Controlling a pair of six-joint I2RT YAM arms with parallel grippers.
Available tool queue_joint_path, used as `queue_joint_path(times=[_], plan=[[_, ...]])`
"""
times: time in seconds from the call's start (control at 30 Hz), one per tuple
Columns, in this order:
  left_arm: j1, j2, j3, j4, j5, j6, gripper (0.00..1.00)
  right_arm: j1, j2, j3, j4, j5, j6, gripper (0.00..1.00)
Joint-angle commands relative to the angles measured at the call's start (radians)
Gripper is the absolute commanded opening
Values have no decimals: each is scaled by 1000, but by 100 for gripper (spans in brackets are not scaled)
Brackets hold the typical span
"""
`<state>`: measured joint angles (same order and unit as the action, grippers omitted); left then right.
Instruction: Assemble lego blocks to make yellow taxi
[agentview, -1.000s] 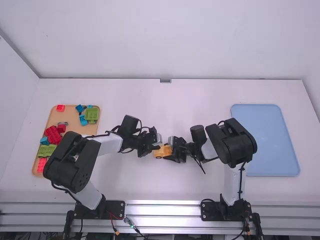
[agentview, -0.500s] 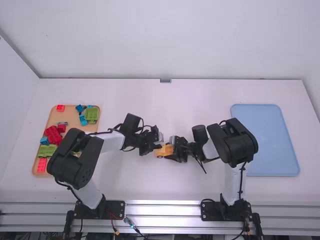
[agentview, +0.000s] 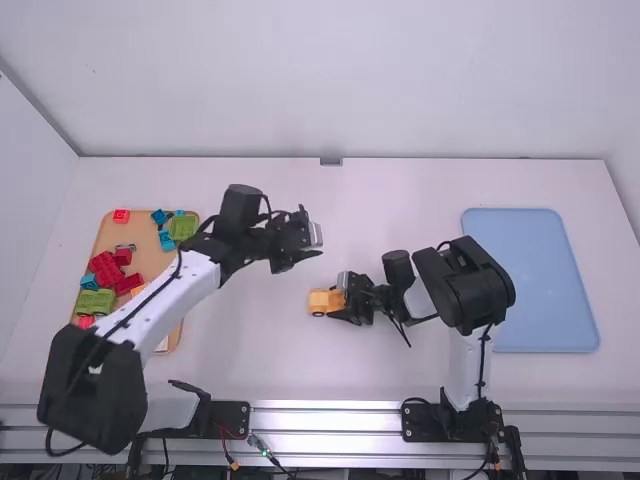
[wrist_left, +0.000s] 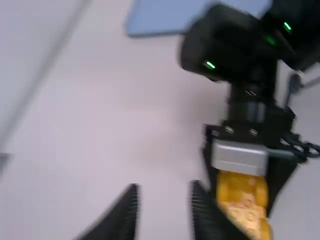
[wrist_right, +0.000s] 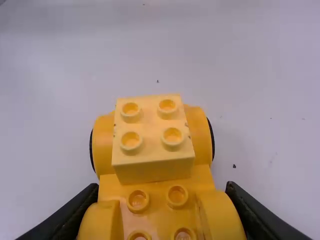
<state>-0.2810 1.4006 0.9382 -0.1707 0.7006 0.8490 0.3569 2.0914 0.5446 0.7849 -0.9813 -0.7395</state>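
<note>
Over the white table (agentview: 420, 200), left gripper (wrist_left: 165, 194) has backed off, jaws apart, empty; right gripper (wrist_right: 162, 195) clamps yellow car base (wrist_right: 157, 212), so pale-yellow four-stud brick (wrist_right: 151, 119) looks seated.

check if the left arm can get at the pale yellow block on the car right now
Probably yes: the left gripper is open and empty, and the pale yellow block has its studs uncovered. The right gripper grips the car beside the block, so room on that side looks tighter.
</note>
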Motion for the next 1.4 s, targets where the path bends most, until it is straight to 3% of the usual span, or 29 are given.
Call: queue_joint_path(times=[0.0,0.03,0.1,0.23,0.37,0.5,0.63,0.77,0.87,1.0,1.1,1.2,1.37], plan=[[52,-18,-13,-2,-137,-189,99,3,16,21,-11,41,66,64],[78,-19,-22,9,-220,-294,99,3,14,34,-16,82,110,80],[105,-14,-31,14,-291,-396,99,3,6,48,-45,115,119,98],[187,-7,-34,-16,-385,-571,99,3,-63,93,-216,162,106,99],[294,-7,-32,-71,-440,-670,99,3,-191,156,-529,279,34,99],[429,-7,-32,-122,-506,-753,99,14,-362,262,-957,424,-92,99],[546,-2,-32,-156,-513,-814,99,32,-476,335,-1136,527,-118,99],[682,16,-28,-231,-632,-920,99,62,-565,358,-1156,600,-119,99],[777,81,42,-387,-692,-985,99,78,-607,359,-1122,632,-119,99],[888,281,260,-567,-579,-988,99,108,-634,359,-1069,643,-126,99],[900,375,378,-676,-466,-1013,99,116,-633,359,-1038,663,-125,99],[897,442,452,-706,-449,-1058,99,115,-633,359,-1030,695,-95,99],[895,455,427,-644,-454,-1163,99,113,-633,359,-1027,692,-96,99]])
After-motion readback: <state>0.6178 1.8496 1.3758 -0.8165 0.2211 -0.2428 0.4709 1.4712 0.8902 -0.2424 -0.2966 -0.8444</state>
